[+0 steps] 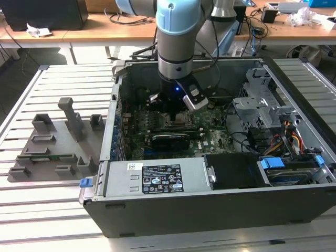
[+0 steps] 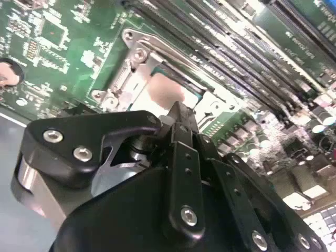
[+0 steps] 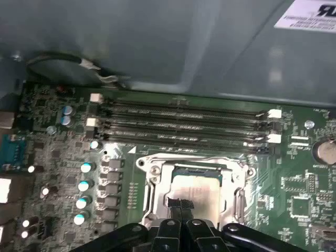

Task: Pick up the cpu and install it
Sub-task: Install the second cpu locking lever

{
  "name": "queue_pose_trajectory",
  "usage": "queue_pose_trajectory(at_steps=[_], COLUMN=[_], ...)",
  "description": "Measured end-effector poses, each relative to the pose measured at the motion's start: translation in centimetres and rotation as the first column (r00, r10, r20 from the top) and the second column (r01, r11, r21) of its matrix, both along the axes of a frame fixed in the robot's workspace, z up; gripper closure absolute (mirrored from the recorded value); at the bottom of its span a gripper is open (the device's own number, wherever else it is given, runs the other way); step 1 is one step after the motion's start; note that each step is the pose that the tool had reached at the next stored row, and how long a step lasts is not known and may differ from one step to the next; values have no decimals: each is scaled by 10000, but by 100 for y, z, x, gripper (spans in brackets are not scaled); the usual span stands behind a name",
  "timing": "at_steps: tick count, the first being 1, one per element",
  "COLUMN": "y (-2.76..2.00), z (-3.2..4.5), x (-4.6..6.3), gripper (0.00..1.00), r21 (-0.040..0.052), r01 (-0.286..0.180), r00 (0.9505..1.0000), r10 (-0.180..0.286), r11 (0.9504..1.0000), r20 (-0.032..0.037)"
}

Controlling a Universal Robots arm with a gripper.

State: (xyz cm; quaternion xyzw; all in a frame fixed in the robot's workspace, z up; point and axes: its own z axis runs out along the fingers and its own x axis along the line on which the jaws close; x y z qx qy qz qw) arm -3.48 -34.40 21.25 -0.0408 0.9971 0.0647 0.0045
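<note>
In the exterior view the gripper point(image 1: 172, 111) reaches down into the open computer case point(image 1: 220, 210), over the motherboard point(image 1: 210, 139). In both wrist views the cpu point(image 3: 195, 190) point(image 2: 164, 90) lies in its metal socket frame point(image 3: 152, 173), and the fingertips point(image 3: 181, 206) are drawn together just above it, clasping nothing.

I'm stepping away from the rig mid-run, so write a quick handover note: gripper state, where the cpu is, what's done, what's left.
Gripper: inside the open computer case, directly over the motherboard's socket; fingers look closed together at the cpu's edge.
Cpu: lying flat inside the socket's metal frame, silver top visible in both wrist views.
Done: cpu picked up and brought to the socket.
Left: confirm it is fully seated and released; I cannot tell from these views.
</note>
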Motion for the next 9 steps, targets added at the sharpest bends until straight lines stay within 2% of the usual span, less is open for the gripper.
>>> queue_pose_trajectory(at_steps=[1,2,4,6,7,8,9], y=[41,53,73,93,106,118,129], z=[15,36,81,133,171,201,224], x=[124,143,145,145,145,145,145], gripper=[89,89,89,89,89,89,89], r21=[-22,-88,-351,-543,-725,-1000,-1227], r01=[-1,0,0,-1,-1,0,0], r00=[10000,10000,10000,10000,10000,10000,10000], r10=[1,0,0,1,1,0,0], r11=[10000,10000,9994,9985,9974,9950,9924], r20=[-1,-1,-1,1,2,1,2])
